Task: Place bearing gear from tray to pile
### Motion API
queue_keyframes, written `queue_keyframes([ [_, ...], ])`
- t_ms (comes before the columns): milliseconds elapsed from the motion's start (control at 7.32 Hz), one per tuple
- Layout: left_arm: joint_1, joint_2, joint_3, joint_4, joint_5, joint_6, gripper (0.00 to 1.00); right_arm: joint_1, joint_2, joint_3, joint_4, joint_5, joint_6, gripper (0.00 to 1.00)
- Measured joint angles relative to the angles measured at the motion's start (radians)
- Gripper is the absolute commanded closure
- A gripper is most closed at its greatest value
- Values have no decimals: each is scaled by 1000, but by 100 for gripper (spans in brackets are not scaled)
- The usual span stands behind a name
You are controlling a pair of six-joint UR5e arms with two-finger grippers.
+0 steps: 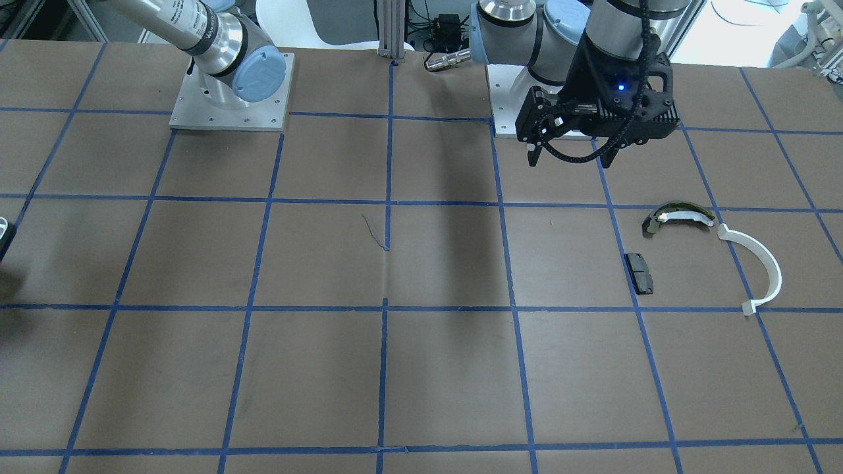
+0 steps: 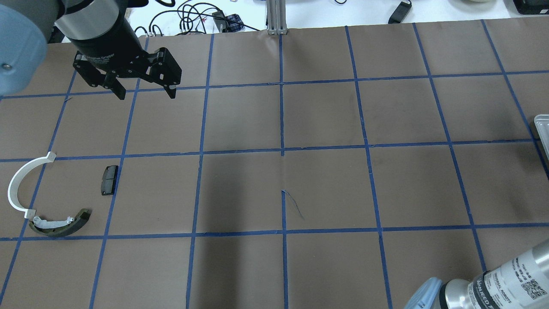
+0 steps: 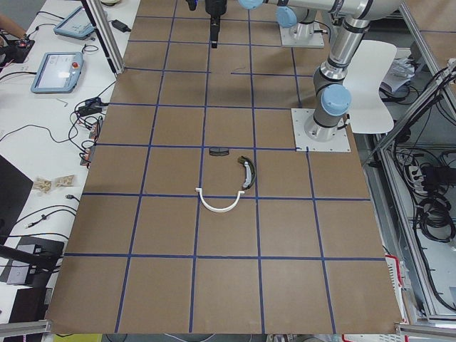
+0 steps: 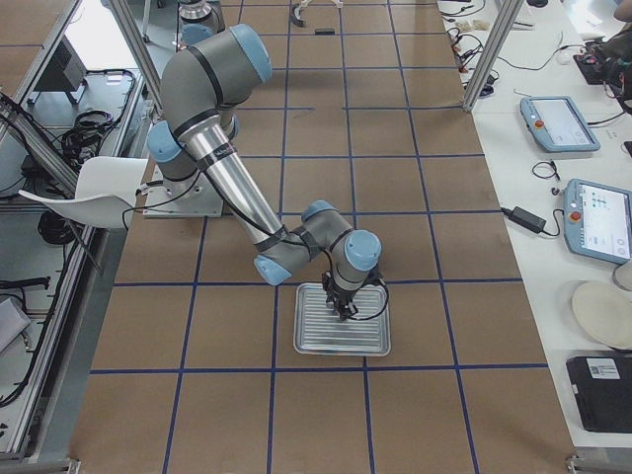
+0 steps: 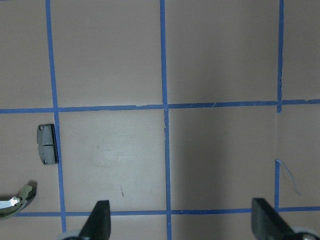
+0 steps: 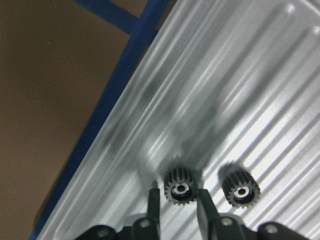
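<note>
Three loose parts form the pile (image 3: 228,187) near the desk's (image 2: 326,189) left end: a white half-ring strip (image 1: 776,275), a black pad (image 2: 109,180) and an olive shoe (image 2: 64,231), with the strip's end just beside the shoe. Your left claw (image 2: 146,95) hangs spread above the desk's left half, apart from them. At the right end you have the ribbed metal tray (image 6: 240,90). In it, your right claw (image 6: 178,191) is closing around one bearing gear (image 6: 179,185), and a second gear (image 6: 241,190) lies just beside.
</note>
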Motion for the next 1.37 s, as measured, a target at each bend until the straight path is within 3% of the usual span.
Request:
queue_keyframes([
  [273,-1,-3,0,4,-4,0,0,3,-20,-8,7,27,0,100],
  [683,0,-8,5,6,-3,0,0,69,-157,-7,69,77,94,100],
  [1366,2,-5,6,7,1,0,0,449,-293,3,272,155,734,100],
])
